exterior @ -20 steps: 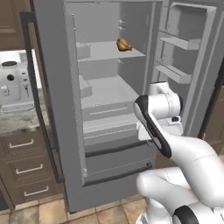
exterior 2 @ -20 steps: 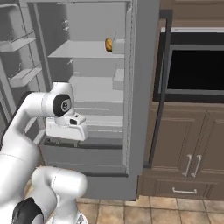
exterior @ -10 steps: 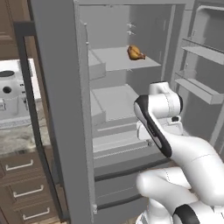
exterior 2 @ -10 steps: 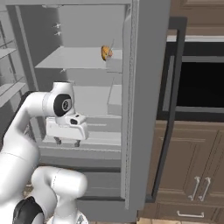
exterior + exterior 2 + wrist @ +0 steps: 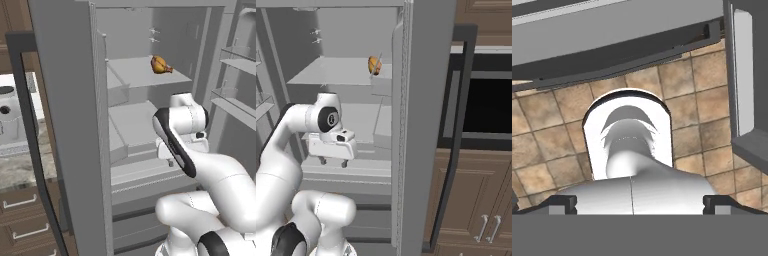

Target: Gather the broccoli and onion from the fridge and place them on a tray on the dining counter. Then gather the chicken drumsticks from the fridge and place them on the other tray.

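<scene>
The fridge (image 5: 65,100) stands open in front of me, its grey door edge (image 5: 416,125) close on the right. One golden-brown chicken drumstick (image 5: 160,65) lies on an upper shelf, seen also as the drumstick (image 5: 374,65) in the right base view. My gripper (image 5: 333,162) hangs open and empty, pointing down in front of the lower shelves, well below the drumstick. In the hand view the gripper (image 5: 639,205) looks down past its two dark fingertips (image 5: 559,202) at the floor. The broccoli, the onion and the dining counter are out of view.
Left of the fridge is a stone worktop with a white appliance (image 5: 10,120) over brown drawers (image 5: 25,220). A dark oven (image 5: 486,110) and brown cabinets (image 5: 476,210) stand to the right. Door bins (image 5: 235,65) jut out at right. Tiled floor (image 5: 702,125) lies below.
The base has driven closer to the fridge, so its open interior has grown and shifted in both base views. The arm keeps its pose and the gripper stays open.
</scene>
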You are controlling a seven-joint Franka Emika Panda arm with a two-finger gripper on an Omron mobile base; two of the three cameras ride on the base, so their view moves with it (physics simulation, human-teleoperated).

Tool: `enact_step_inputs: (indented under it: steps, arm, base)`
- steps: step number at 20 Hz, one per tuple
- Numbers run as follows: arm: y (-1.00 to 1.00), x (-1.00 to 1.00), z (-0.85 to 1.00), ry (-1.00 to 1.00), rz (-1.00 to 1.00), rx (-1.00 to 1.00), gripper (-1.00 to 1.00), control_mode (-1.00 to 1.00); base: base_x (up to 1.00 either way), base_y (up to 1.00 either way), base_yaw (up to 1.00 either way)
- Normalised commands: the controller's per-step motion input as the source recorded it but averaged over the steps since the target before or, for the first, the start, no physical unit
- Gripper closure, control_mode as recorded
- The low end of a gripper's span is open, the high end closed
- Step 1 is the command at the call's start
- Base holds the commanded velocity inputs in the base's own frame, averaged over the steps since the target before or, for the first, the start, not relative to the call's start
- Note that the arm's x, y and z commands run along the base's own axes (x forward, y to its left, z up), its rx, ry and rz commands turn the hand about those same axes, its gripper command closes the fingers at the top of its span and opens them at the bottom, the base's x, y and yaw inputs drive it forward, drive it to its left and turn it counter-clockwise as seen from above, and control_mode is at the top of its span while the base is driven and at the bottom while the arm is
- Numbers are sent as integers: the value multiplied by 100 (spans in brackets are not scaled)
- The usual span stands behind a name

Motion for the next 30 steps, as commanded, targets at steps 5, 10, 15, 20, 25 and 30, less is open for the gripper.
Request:
enact_step_inputs:
  steps: [5,10,15,20,25,30]
  arm:
    - [0,0,0,0,0,0,-100,100]
    - [0,0,10,-8,0,0,-100,-100]
    - [26,-1,82,-37,1,-18,-100,-100]
    - [2,11,100,-51,5,-15,-100,-100]
    - [0,41,99,-54,11,0,-100,-100]
    - [-5,96,50,-31,13,0,-100,-100]
  base:
    - [0,0,0]
    - [0,0,0]
    - [0,0,0]
    - [0,0,0]
    - [0,0,0]
    - [0,0,0]
